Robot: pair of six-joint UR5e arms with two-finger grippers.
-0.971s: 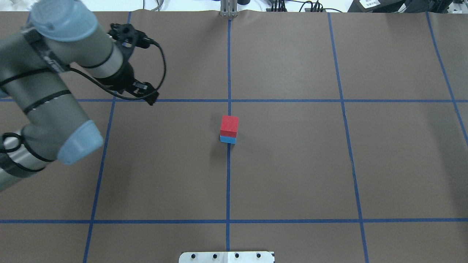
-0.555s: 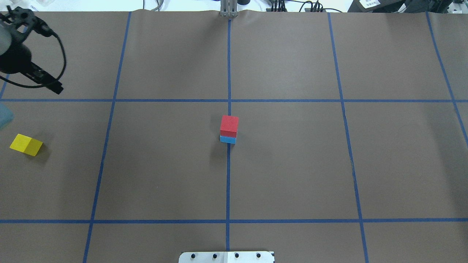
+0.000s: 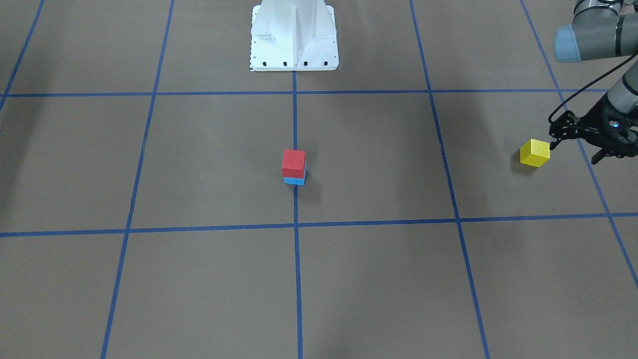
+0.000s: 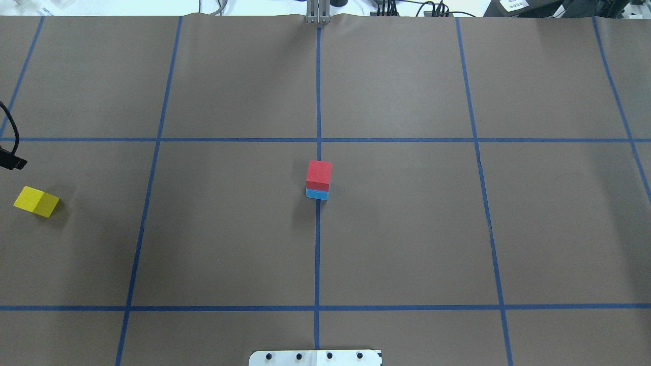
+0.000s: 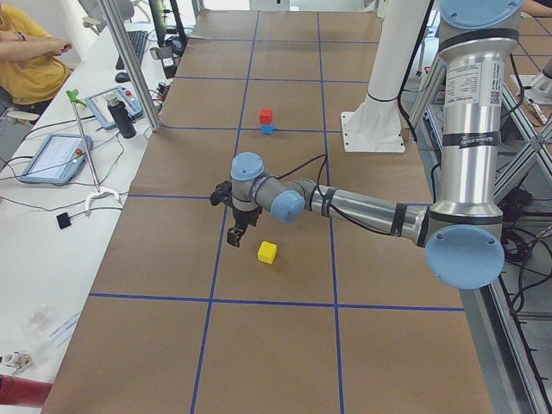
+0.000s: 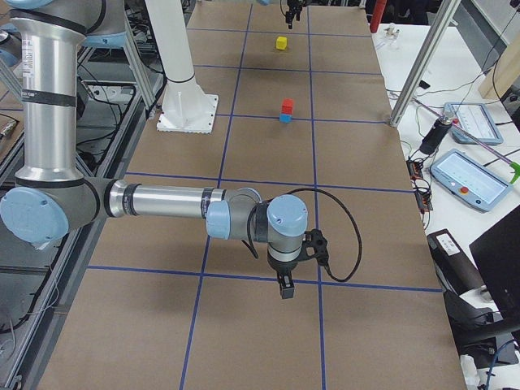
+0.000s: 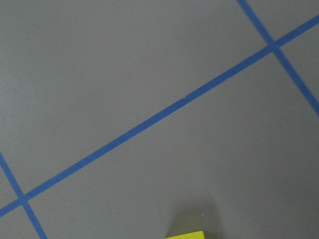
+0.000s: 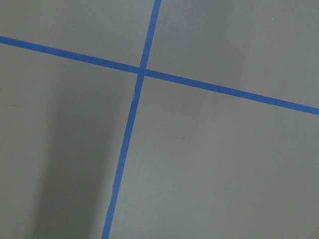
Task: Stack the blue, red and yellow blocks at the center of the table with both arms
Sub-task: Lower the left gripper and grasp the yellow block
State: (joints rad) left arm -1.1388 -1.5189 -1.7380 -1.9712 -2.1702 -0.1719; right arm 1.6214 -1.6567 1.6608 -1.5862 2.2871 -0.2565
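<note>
The red block (image 4: 319, 174) sits on the blue block (image 4: 317, 194) at the centre of the table (image 4: 407, 229), also seen as red block (image 3: 293, 162) on blue block (image 3: 294, 180). The yellow block (image 4: 35, 201) lies alone far out on my left side. My left gripper (image 3: 573, 153) hovers open just beyond the yellow block (image 3: 535, 152), not touching it. Only the block's top edge (image 7: 187, 235) shows in the left wrist view. My right gripper (image 6: 283, 288) hangs over bare table far on my right side; I cannot tell its state.
The white pedestal (image 3: 294, 35) stands at the table's robot-side edge. A side bench with tablets (image 5: 56, 157) and a seated person (image 5: 26, 52) runs along the far side. Aluminium posts (image 5: 129, 60) stand at the table's edge.
My left arm has swung away to the left, out of the overhead view. It uncovered the yellow block, and only a gripper tip stays at the left edge. The stack has not moved.
</note>
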